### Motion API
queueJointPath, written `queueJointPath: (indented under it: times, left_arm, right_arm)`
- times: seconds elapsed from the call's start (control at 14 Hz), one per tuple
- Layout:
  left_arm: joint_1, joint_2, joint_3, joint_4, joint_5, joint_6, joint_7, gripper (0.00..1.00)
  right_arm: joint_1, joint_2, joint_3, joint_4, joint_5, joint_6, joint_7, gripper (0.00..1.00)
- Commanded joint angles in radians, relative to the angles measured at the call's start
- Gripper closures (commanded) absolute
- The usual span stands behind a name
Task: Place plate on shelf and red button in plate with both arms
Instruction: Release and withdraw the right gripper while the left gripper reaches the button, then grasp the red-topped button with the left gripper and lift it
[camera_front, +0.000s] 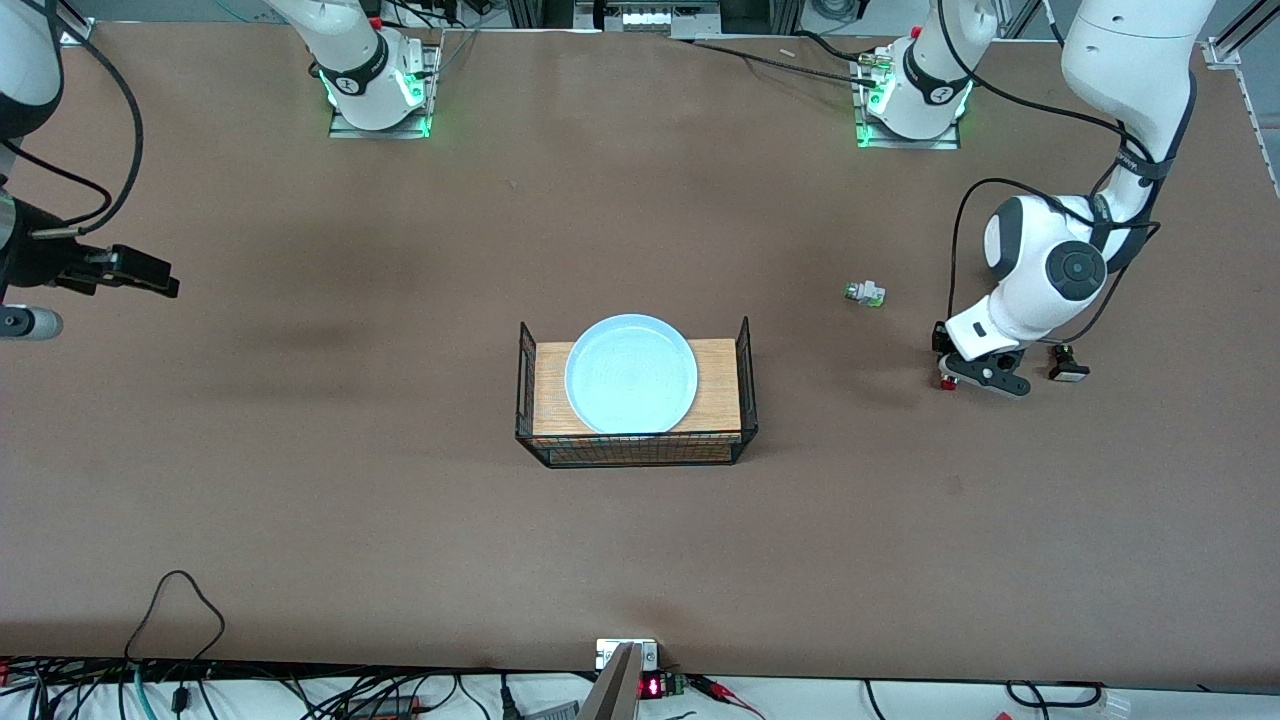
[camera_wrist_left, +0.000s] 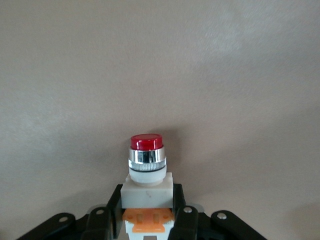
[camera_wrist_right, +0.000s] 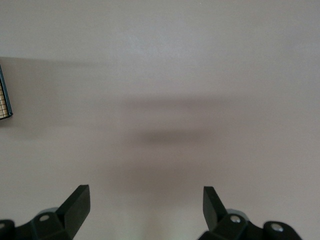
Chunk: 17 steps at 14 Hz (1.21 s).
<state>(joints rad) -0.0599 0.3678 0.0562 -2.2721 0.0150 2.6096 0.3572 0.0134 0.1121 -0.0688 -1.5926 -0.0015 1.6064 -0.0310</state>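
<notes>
The pale-blue plate (camera_front: 631, 373) lies on a wooden board inside a black wire basket (camera_front: 745, 375) at the table's middle. My left gripper (camera_front: 952, 378) is low at the table toward the left arm's end. It is shut on the white body of the red button (camera_front: 946, 382). In the left wrist view the fingers (camera_wrist_left: 115, 200) press both sides of the red button (camera_wrist_left: 146, 150), its red cap pointing away and its orange block between them. My right gripper (camera_front: 165, 285) is open and empty over bare table at the right arm's end, fingertips (camera_wrist_right: 80, 197) wide apart.
A white part with a green tip (camera_front: 864, 293) lies farther from the front camera than my left gripper. A black-and-white button part (camera_front: 1067, 367) lies beside the left gripper. A basket corner (camera_wrist_right: 4, 95) shows in the right wrist view.
</notes>
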Motion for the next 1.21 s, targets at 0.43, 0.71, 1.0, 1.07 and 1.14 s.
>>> queueJointPath:
  times: [0.43, 0.71, 1.0, 1.07, 1.14]
  left_arm:
    - [-0.017, -0.058, -0.232, 0.668, -0.077, -0.880, -0.107, 0.81]
    - [-0.139, 0.008, -0.292, 0.851, -0.217, -0.887, -0.430, 0.81]
    - [-0.357, 0.213, -0.282, 1.097, -0.140, -0.751, -0.690, 0.81]
    - [-0.394, 0.245, -0.280, 1.106, -0.089, -0.697, -0.698, 0.81]
    - [-0.415, 0.272, -0.279, 1.105, -0.032, -0.642, -0.698, 0.81]
  right_arm:
    - [0.003, -0.121, 0.017, -0.061, 0.001, -0.051, 0.008, 0.00]
    - [0.010, -0.103, 0.043, -0.044, -0.005, -0.049, 0.006, 0.00]
    - [0.011, -0.106, 0.043, -0.040, -0.008, -0.051, 0.005, 0.00]
    - [0.011, -0.107, 0.043, -0.041, -0.008, -0.051, 0.005, 0.00]
    - [0.010, -0.111, 0.043, -0.041, -0.006, -0.056, 0.005, 0.00]
